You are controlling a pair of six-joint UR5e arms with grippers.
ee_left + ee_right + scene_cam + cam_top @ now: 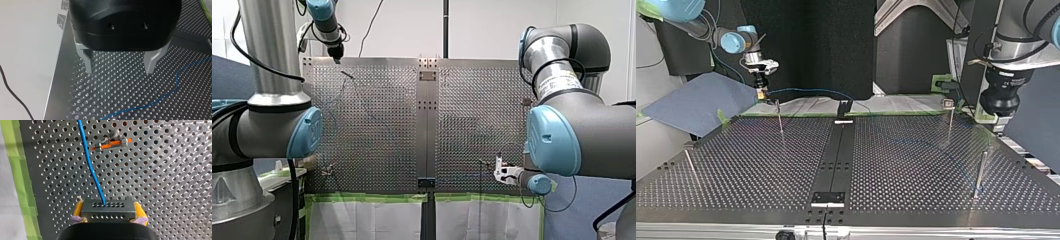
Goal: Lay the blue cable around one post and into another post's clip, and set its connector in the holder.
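My right gripper (108, 216), with yellow pads, is shut on a black connector block (108, 209). The blue cable (90, 162) runs ahead from the block, past a post clip with an orange strip (111, 143). In the top view this gripper (762, 90) hangs above the table's far edge, and the cable (806, 91) arcs from it toward a black holder (843, 107). My left gripper (120, 67) stands open with nothing between its metal fingers (87, 62). It hovers over the plate near a slack run of cable (175, 85). In the front view it is near the plate's far left corner (336, 56).
Thin posts rise from the perforated plate (761, 165): one near the connector (780, 120), one with a clip (949, 117), one nearer the camera (979, 172) and one at the view's left (690, 167). A black rail (836, 155) splits the plate. Green tape (21, 182) lines its edge.
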